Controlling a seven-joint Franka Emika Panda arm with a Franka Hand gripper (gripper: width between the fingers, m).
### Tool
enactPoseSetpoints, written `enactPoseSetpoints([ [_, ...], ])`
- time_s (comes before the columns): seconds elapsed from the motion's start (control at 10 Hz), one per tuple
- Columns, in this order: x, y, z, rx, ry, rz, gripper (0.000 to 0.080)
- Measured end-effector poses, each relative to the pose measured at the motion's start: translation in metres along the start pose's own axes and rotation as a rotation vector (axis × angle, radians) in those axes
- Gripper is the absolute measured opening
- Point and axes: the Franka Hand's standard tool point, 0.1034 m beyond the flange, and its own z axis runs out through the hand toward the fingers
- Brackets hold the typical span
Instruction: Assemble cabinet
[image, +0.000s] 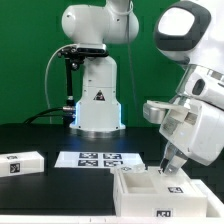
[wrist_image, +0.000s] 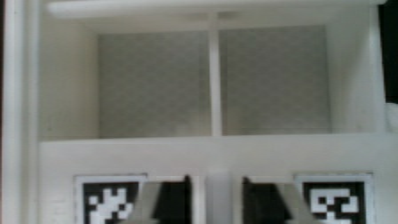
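Observation:
The cabinet (image: 138, 192) is an open white box at the front of the table, right of the middle in the exterior view. My gripper (image: 168, 160) reaches down onto its top. The wrist view looks straight into the cabinet (wrist_image: 160, 85). It shows a speckled grey floor, a thin line down the middle and a flat white panel with two tag markers. My gripper (wrist_image: 222, 204) stands over that panel. Its dark fingers (wrist_image: 178, 205) are a narrow gap apart, with a pale strip of the panel between them. I cannot tell whether they touch it.
A loose white box (image: 20, 165) with tags lies at the exterior view's left. The marker board (image: 95, 159) lies flat in front of the white robot pedestal (image: 97, 100). Another tagged white piece (image: 185, 190) sits at the cabinet's back edge, toward its left.

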Motion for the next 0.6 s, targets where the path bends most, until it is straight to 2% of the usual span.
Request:
enactPoseSetpoints([
  [0.2, -0.004, 0.001, -0.015, -0.007, 0.000, -0.004, 0.0440],
  [0.3, -0.010, -0.004, -0.023, -0.008, 0.008, -0.002, 0.0440],
  [0.4, -0.015, -0.015, -0.026, -0.003, 0.016, 0.001, 0.0623],
  [0.5, -0.015, -0.016, -0.023, 0.001, 0.013, 0.000, 0.0738],
  [0.6, -0.014, -0.015, -0.022, 0.002, 0.012, 0.000, 0.0738],
])
